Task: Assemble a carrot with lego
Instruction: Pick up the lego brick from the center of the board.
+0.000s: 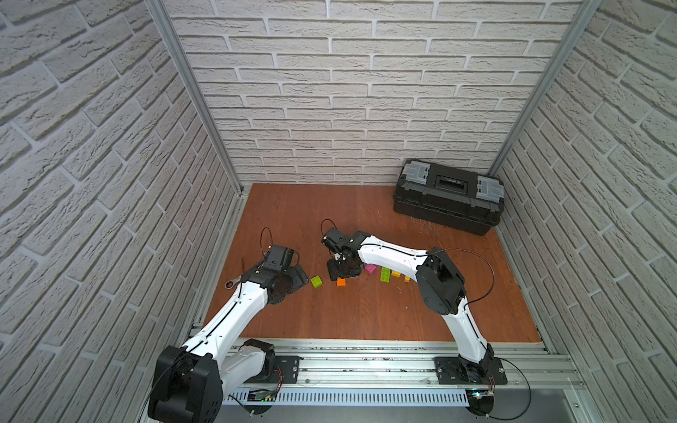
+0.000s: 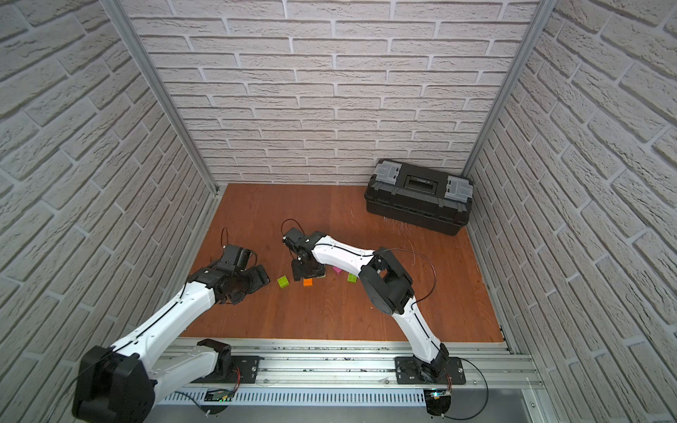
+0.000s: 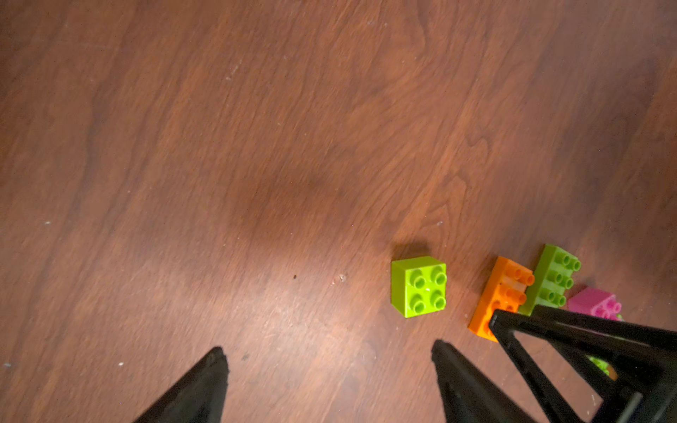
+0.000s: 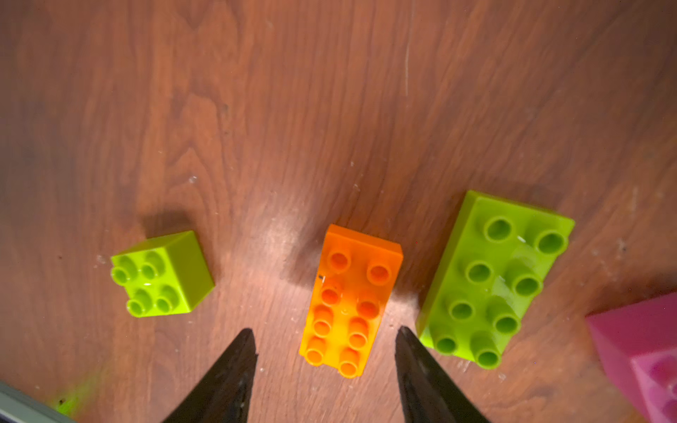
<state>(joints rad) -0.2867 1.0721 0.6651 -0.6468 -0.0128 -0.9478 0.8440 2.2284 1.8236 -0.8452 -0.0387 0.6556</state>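
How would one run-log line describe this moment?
right gripper: open, jaws flanking long orange studded plastic brick, no contact | left gripper: open, empty

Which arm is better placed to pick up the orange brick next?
Right. The right gripper hangs open over the orange brick, jaws either side of one end. The left gripper, also open, is farther off, with the small green brick between.

the left arm (image 1: 234, 311) and right arm (image 1: 467, 329) have smooth white link shells and bulky black joint housings. a thin black cable (image 1: 491, 270) traces each link, arcing free toward 3 o'clock at the right elbow. jaws are black tapered wedges. black base plates (image 1: 289, 368) show small screws.
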